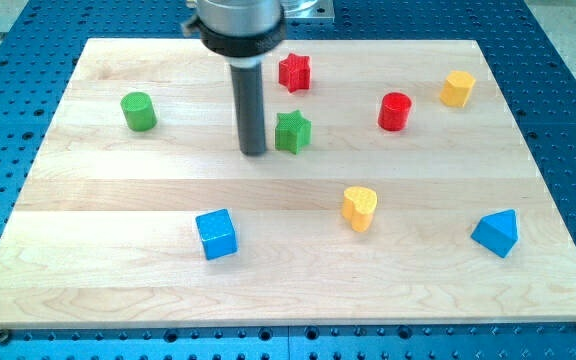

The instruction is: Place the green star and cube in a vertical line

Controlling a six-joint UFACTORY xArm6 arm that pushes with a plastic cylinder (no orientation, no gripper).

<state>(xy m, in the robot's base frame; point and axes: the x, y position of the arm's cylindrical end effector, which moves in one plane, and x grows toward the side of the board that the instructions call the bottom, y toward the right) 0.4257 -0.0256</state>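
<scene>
The green star (292, 132) lies near the middle of the wooden board (118, 200), toward the view's top. My tip (254, 152) stands just to the star's left, close beside it; I cannot tell whether it touches. The blue cube (216, 234) lies lower down, to the view's left of the star and below my tip. A green cylinder (139, 111) stands far to the view's left of my tip.
A red star (294, 72) lies just above the green star. A red cylinder (395, 111) and a yellow block (457, 88) lie at the view's upper right. A yellow heart (359, 208) and a blue triangular block (496, 233) lie at the lower right.
</scene>
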